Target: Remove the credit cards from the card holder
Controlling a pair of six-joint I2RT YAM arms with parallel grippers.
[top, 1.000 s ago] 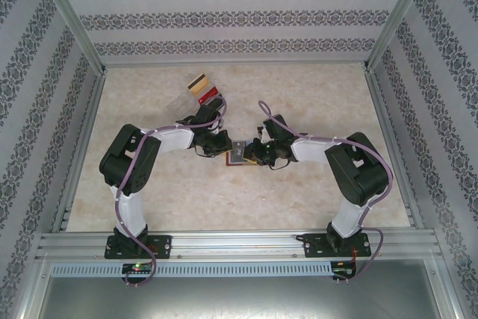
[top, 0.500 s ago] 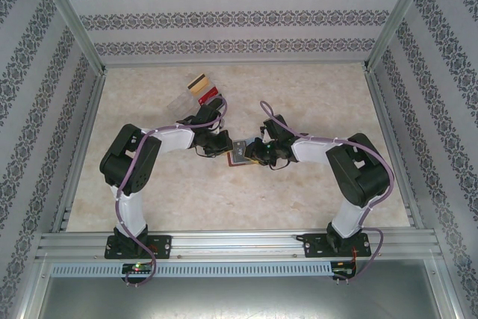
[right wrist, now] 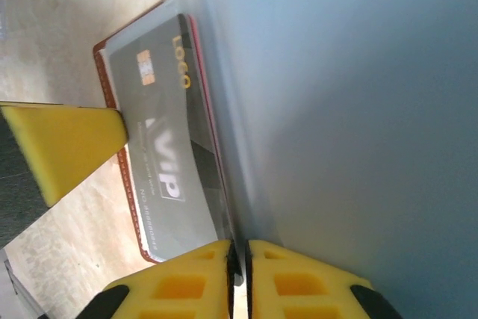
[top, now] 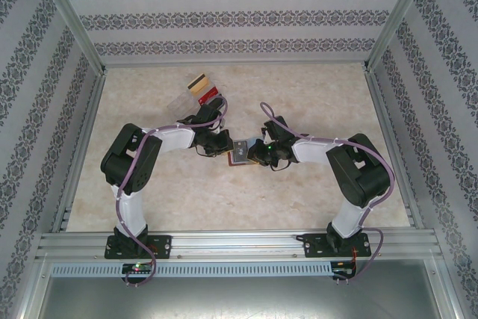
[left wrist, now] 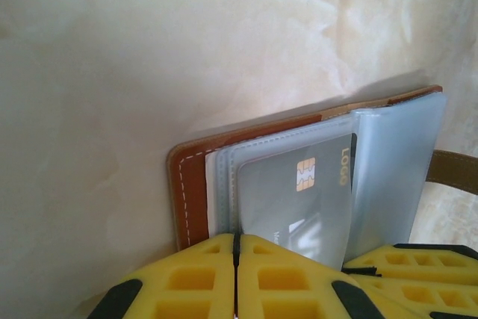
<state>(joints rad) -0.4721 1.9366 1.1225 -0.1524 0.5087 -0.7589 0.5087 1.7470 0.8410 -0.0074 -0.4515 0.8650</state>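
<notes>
The left pincer (left wrist: 236, 248) has its yellow fingers pressed together with no gap, their tips at the near edge of the open card holder (left wrist: 190, 192). I cannot tell whether anything thin is caught between them. The right pincer (right wrist: 239, 259) is slightly open, and a clear sleeve (right wrist: 343, 110) of the holder runs down into the gap between its fingers; it does not pinch that leaf yet, which stands raised off the rest. Beneath the raised leaf, a grey card (left wrist: 295, 199) with a gold chip, a gold "LOGO" and white "VIP" lettering sits inside another transparent pocket, flat against the brown stitched leather cover. In the right wrist view a thin red edge shows along one long side of that card. A brown strap (left wrist: 452, 171) sticks out from the holder's side. From above, the two pincers meet over the holder, which lies flat about the middle of the table (top: 321, 102). Well apart from it, toward the far edge and left of centre, three loose things lie close together: a tan striped card (top: 198, 81), a red card (top: 210, 95) and a pale see-through piece (top: 181, 104).
</notes>
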